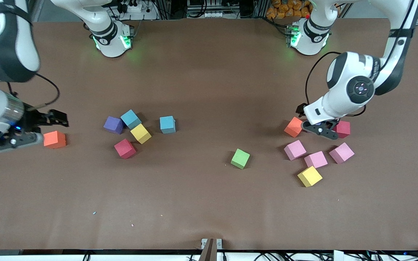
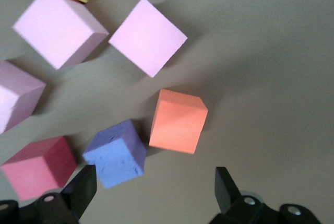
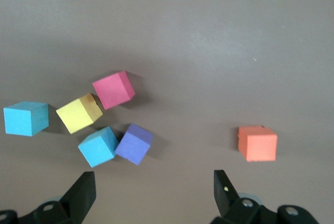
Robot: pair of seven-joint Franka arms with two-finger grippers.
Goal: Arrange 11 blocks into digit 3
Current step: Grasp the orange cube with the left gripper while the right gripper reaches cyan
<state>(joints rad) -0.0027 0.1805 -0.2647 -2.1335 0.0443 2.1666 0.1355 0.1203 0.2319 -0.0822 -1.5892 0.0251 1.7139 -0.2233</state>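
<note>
**On the table, blocks scattered and no digit begun**

On the brown table (image 1: 209, 203) the blocks lie loose in two groups, one toward each arm's end, with a green block (image 1: 240, 158) alone between them. No bar of the digit 3 exists yet, so this looks like the very first pick. The left end effector (image 1: 320, 129) hovers with fingers apart over a purple-blue block (image 2: 116, 153), beside an orange block (image 1: 294, 127). The right end effector (image 1: 31, 130) is also spread wide, empty, near another orange block (image 1: 54, 139). Next, each must descend squarely over one cube and close.
</note>
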